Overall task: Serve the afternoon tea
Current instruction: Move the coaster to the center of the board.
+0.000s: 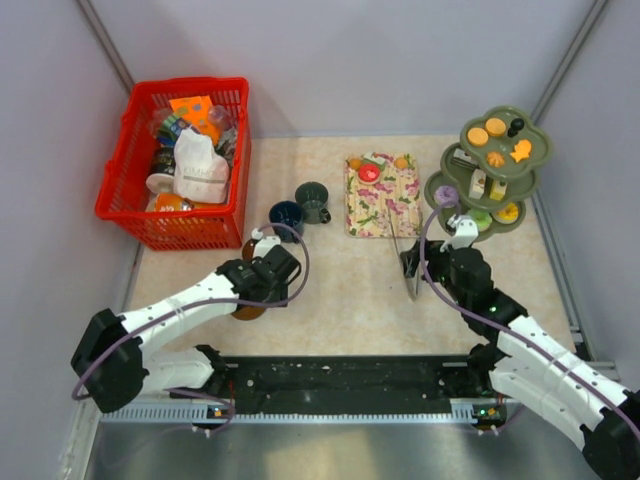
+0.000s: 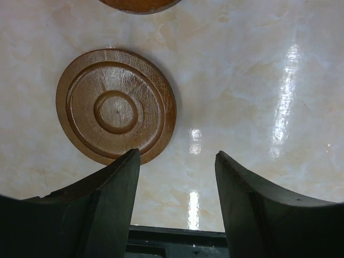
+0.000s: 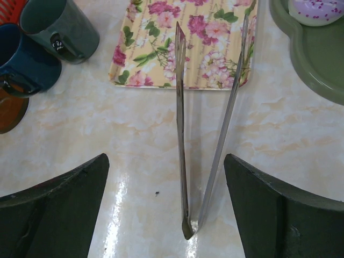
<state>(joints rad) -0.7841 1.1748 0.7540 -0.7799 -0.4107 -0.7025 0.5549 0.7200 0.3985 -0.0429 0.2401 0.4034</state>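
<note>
A round brown saucer [image 2: 115,105] lies on the table, and a second saucer [image 2: 140,4] shows at the top edge of the left wrist view. My left gripper [image 2: 177,161] hovers open just beside the first saucer, its left fingertip overlapping the rim, nothing between the fingers. In the top view that saucer [image 1: 246,313] peeks out under my left gripper [image 1: 256,290]. The navy mug [image 1: 287,218] and dark-green mug [image 1: 313,201] stand side by side. Toy pastries [image 1: 369,172] sit on a floral tray [image 1: 383,205]. The olive three-tier stand [image 1: 495,170] holds more pastries. My right gripper [image 3: 165,161] is open.
Thin metal tongs [image 3: 183,161] lie on the table between my right fingers, their tips resting on the floral tray [image 3: 150,64]. A red plastic basket [image 1: 170,165] full of clutter stands at the back left. The stand's bottom tier [image 3: 317,59] carries a purple doughnut [image 3: 314,11].
</note>
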